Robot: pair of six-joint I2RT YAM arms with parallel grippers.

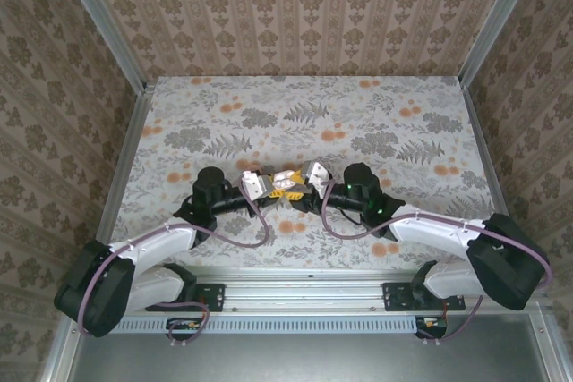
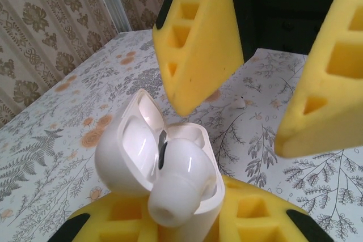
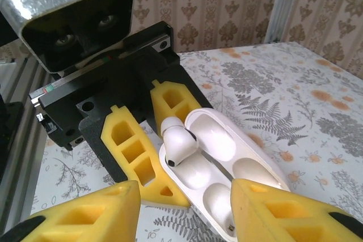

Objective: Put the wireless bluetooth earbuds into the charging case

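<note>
- Top external view: the table [image 1: 376,114] carries a floral covering. Both arms reach inward over it and meet near its centre.
- Left arm [image 1: 152,252]: it extends from its base at the near left, forearm angled toward the centre, wrist low over the table.
- Right arm [image 1: 448,230]: it mirrors that pose from the near right, with its wrist facing the left wrist.
- Left gripper [image 2: 187,222]: the yellow fingers are closed narrowly on the base of the charging case [image 2: 122,157], one finger on each side.
- Right gripper [image 2: 238,120]: the jaws stand moderately apart and hold nothing. In the left wrist view the two yellow fingertips hang just above and beyond the case, clear of it.
- Charging case: it is held off the table between the left fingers with the lid hinged open. In the right wrist view the open side faces the right gripper, just ahead of its fingertips.
- Earbud [image 2: 181,179]: it lies in the open case, tilted, with its rounded tip standing proud of the rim.
- Second earbud [image 2: 240,103]: a tiny whitish piece lies on the table beyond the case, below the gap between the right fingers and apart from them.
</note>
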